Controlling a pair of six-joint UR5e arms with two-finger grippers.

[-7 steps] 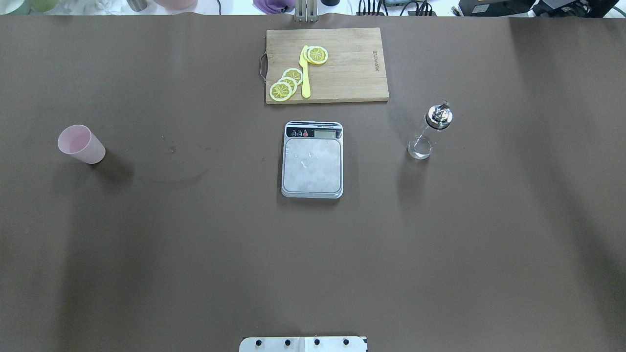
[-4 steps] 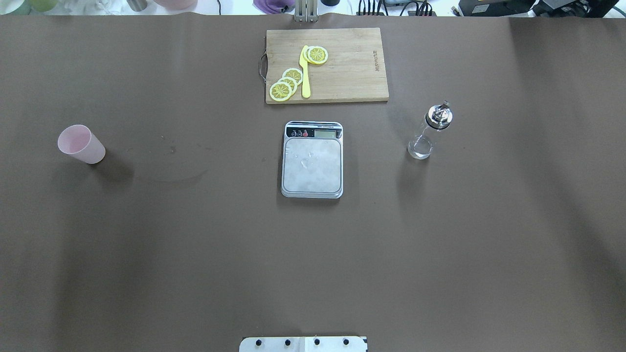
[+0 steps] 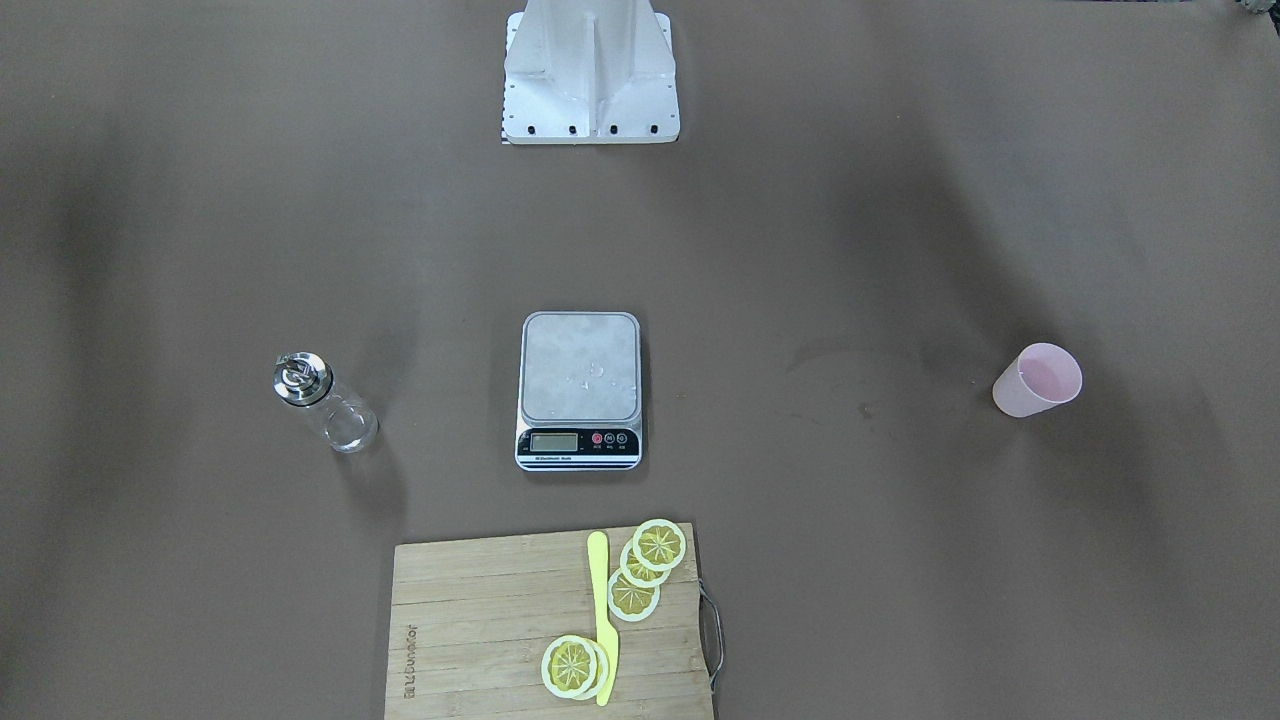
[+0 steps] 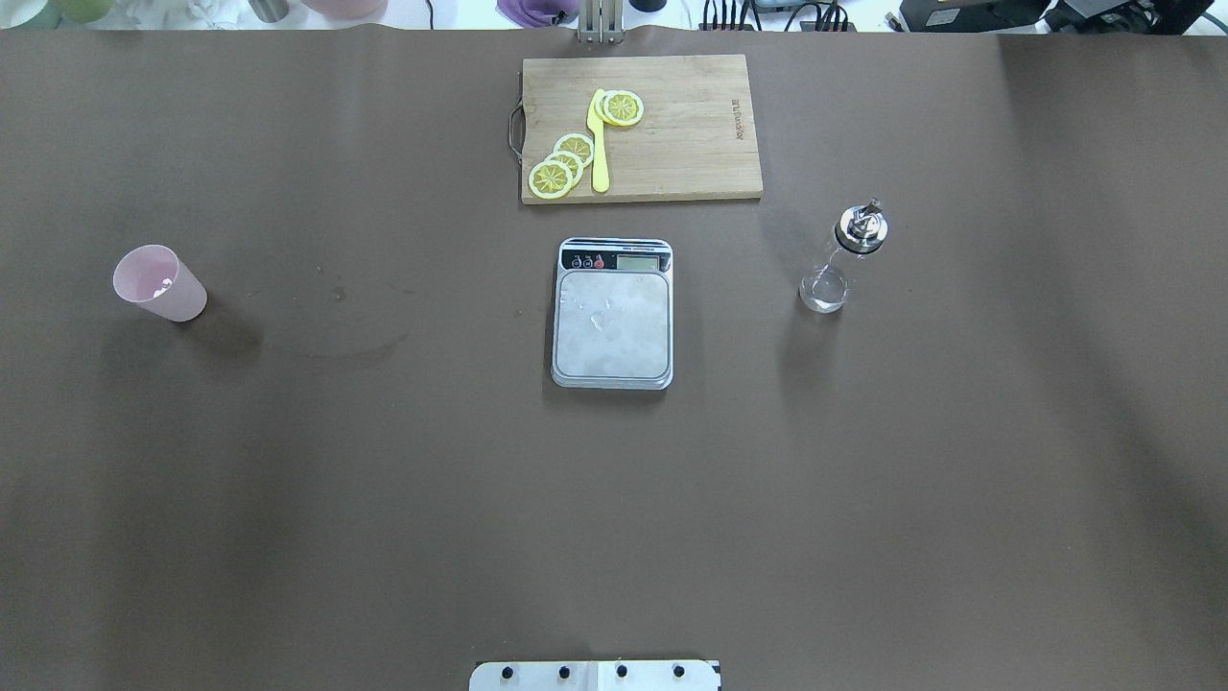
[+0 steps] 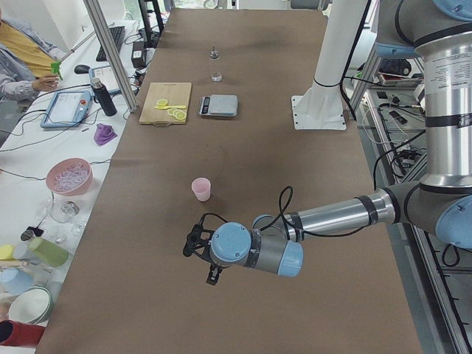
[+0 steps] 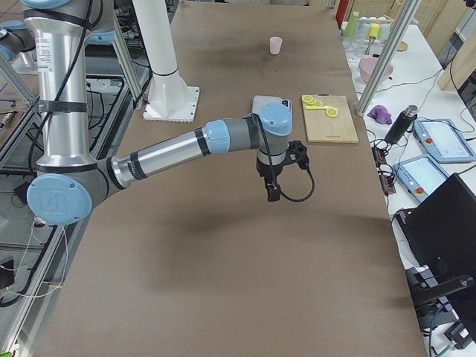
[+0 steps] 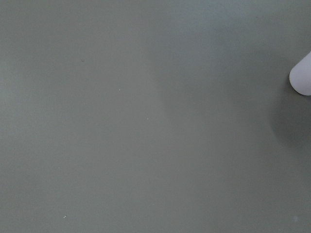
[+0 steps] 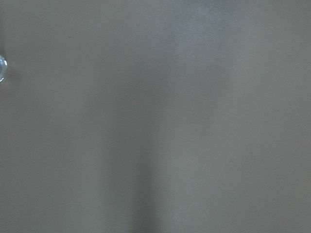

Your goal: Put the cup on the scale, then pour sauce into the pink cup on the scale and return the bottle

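Note:
The pale pink cup (image 4: 158, 283) stands upright on the brown table at the far left, also seen from the front (image 3: 1037, 380) and at the right edge of the left wrist view (image 7: 302, 77). The scale (image 4: 612, 321) lies at the table's middle with nothing on its steel platform. The clear bottle (image 4: 842, 259) with a chrome cap stands to the scale's right. Only the side views show the grippers. The left gripper (image 5: 212, 274) hangs above the table a short way from the cup. The right gripper (image 6: 274, 190) hangs above the table's right half. Both are open.
A wooden cutting board (image 4: 672, 125) with lemon slices (image 4: 561, 163) and a yellow knife (image 4: 600, 144) lies beyond the scale. The white robot base (image 3: 590, 70) stands at the near edge. Bowls, cups and tablets sit on side benches, where a person's arm (image 5: 22, 66) shows.
Cup, scale and bottle have not moved. A small bright glint now shows inside the cup.

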